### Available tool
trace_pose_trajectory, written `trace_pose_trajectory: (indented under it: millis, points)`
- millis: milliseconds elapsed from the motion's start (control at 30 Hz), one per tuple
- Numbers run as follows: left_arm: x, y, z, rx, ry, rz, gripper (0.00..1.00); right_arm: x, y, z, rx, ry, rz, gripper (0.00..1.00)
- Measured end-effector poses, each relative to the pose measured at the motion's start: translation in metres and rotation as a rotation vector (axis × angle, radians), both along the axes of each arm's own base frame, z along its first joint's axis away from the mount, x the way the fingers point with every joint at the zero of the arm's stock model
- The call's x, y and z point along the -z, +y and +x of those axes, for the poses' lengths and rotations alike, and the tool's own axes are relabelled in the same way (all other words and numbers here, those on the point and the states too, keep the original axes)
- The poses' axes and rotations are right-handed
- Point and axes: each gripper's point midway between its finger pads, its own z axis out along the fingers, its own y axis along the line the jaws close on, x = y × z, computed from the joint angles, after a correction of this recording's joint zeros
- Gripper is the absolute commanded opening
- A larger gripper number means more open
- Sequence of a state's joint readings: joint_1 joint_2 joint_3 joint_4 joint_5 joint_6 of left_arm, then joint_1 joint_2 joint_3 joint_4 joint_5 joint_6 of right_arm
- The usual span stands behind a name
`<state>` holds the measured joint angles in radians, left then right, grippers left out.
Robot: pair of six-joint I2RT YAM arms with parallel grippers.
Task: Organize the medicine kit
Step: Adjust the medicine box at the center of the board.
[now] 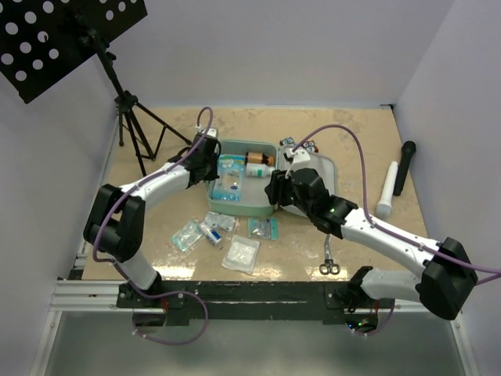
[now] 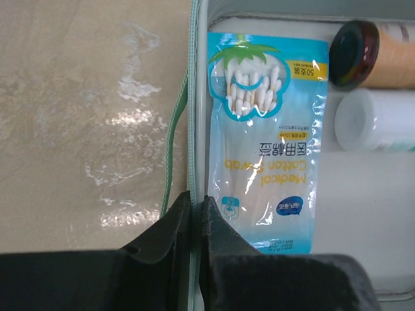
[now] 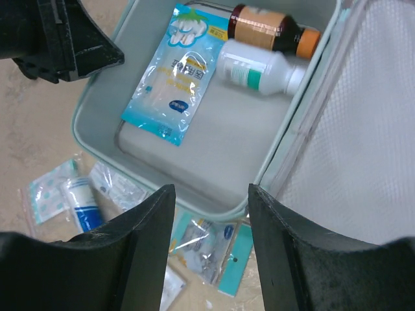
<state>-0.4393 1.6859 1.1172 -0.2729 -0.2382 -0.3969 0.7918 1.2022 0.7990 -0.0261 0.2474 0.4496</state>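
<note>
The mint-green medicine kit lies open mid-table, its mesh-lined lid to the right. Inside lie a blue cotton swab packet, a brown bottle and a white bottle. My left gripper is shut on the kit's left rim, one finger outside the wall and one inside. In the top view the left gripper sits at the case's left side. My right gripper hangs open above the kit's near right corner with nothing between its fingers.
Loose packets lie on the table in front of the kit. Scissors lie near the right arm. A white microphone and a black one lie at the right. A tripod stand stands at the back left.
</note>
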Motion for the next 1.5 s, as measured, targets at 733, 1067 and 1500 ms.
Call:
trace_pose_trajectory:
  millis: [733, 1067, 1500]
  points:
    - [0.002, -0.016, -0.064, 0.037, 0.014, -0.128, 0.01, 0.029, -0.009, -0.012, -0.012, 0.062, -0.049, 0.52]
    - [0.003, -0.015, -0.081, 0.003, 0.005, -0.166, 0.04, 0.038, 0.003, -0.003, -0.041, 0.098, -0.117, 0.49]
    - [0.003, -0.013, -0.084, -0.043, -0.008, -0.197, 0.07, 0.083, 0.042, 0.037, -0.094, 0.171, -0.291, 0.29]
